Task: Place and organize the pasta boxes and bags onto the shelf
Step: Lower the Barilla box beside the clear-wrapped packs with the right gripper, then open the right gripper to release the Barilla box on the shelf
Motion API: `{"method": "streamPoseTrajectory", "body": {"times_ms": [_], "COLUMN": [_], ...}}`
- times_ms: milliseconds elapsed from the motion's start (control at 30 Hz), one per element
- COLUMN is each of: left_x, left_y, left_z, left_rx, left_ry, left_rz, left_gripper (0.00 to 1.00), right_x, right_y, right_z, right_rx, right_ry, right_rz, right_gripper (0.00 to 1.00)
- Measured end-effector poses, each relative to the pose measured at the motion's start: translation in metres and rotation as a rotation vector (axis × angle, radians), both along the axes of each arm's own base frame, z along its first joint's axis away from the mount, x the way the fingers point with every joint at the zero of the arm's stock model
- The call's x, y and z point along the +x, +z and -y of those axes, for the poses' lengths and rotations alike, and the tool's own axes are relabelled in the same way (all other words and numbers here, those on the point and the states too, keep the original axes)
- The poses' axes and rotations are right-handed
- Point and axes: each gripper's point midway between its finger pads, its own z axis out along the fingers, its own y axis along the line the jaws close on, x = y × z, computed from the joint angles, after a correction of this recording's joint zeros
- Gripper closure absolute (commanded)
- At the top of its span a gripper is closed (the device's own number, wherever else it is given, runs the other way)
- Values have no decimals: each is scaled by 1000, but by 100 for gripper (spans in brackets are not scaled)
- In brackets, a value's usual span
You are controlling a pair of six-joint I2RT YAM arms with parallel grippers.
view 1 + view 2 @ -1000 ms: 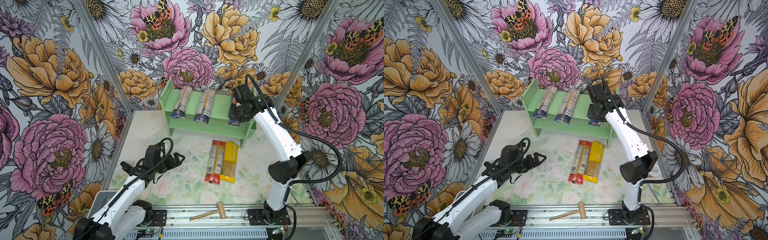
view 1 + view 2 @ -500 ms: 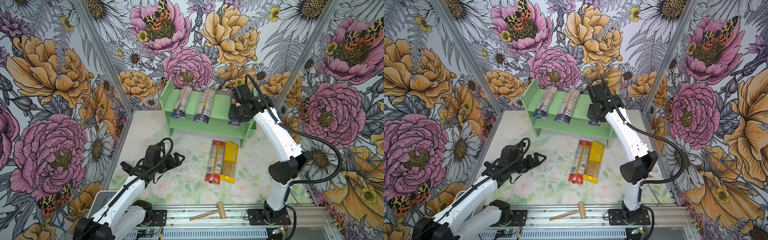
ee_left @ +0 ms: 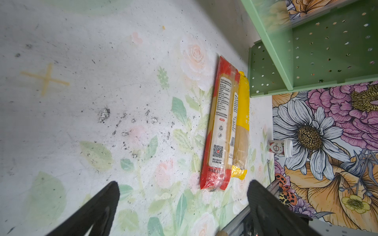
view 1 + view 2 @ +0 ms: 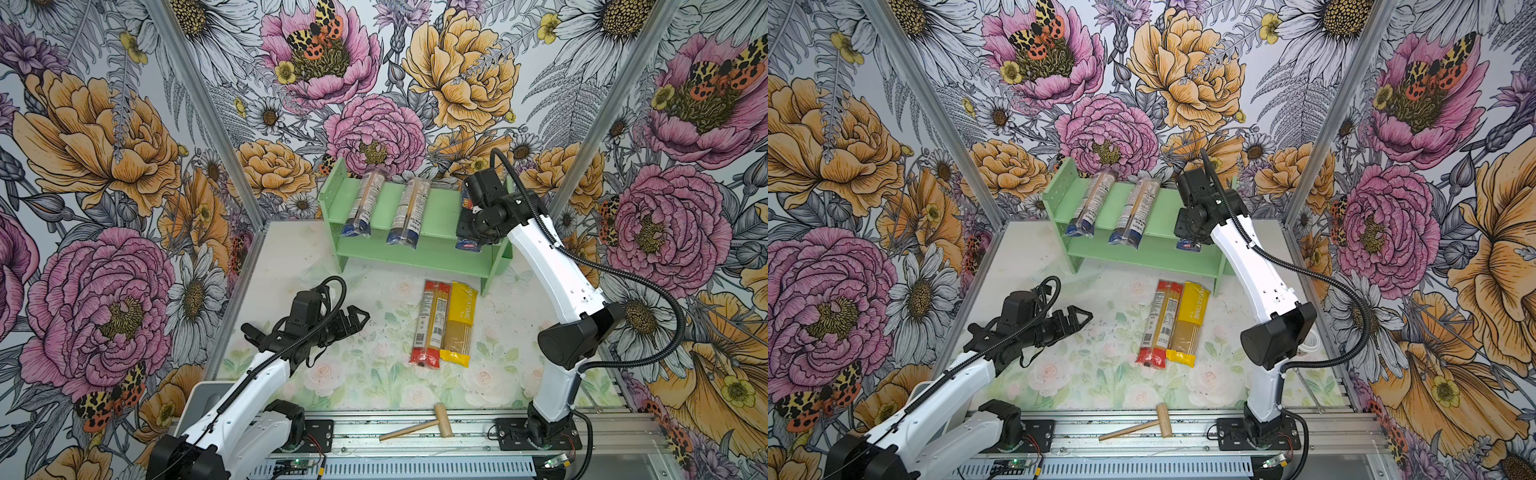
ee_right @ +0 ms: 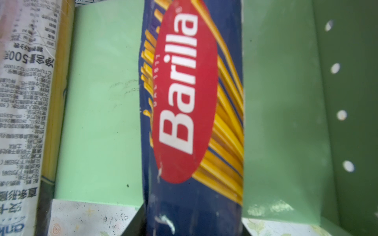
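Blue card with a red oval fills the right wrist view. The box (image 5: 190,98) lies flat on the top board of the shelf (image 4: 436,208), at its 3 o'clock end. White letters on the oval say "Barilla". The right claw (image 5: 192,224) has one finger on each side of the box. Whether it squeezes the box or only stands beside it cannot be told. The step in hand looks like setting the box down, and it seems nearly done.

Two clear bags (image 4: 361,203) lie on the same board, toward 9 o'clock from the box. The nearer one shows Chinese print and "500".

The shelf stands at 12 o'clock on the tabletop (image 4: 374,374). Near the middle, the red bag (image 4: 430,324) and the yellow bag (image 4: 457,322) lie side by side, touching. The red bag has a white label with tiny Chinese print and a square code. Dark letters on the yellow bag may say "PASTATIME".

The left claw (image 4: 357,322) is wide open and empty, over the tabletop at 8 o'clock.

Next, the right claw should let go fully and lift away without dragging the box. Then a claw must pick up one floor bag without shoving the other.
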Motion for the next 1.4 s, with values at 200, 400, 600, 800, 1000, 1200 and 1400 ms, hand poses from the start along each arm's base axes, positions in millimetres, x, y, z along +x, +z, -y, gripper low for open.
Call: {"method": "streamPoseTrajectory", "body": {"times_ms": [200,400,600,800,1000,1200,1400], "left_x": [0,1,1,1,1,0,0], "left_y": [1,2,2,2,1,1,1], "left_z": [0,-1,-1,-1,-2,-2,-2], "left_rx": [-2,-2,-2,-2,-1,-1,-1], "left_ry": [1,6,6,6,6,6,6], "left_rz": [5,6,6,5,5,4,4], "left_gripper": [1,1,1,1,1,1,1], "right_x": [0,0,0,0,0,-1,-3], "right_y": [-1,-2,-2,-2,-2,-2,1], "right_z": [0,0,0,0,0,0,2], "right_rx": [-5,-9,-14,-16,-21,-30,-44], "right_ry": [6,11,17,20,27,39,53], "right_rz": [-2,-3,-3,-3,-2,-4,-4], "right_gripper": [48,44,38,35,32,28,23]}}
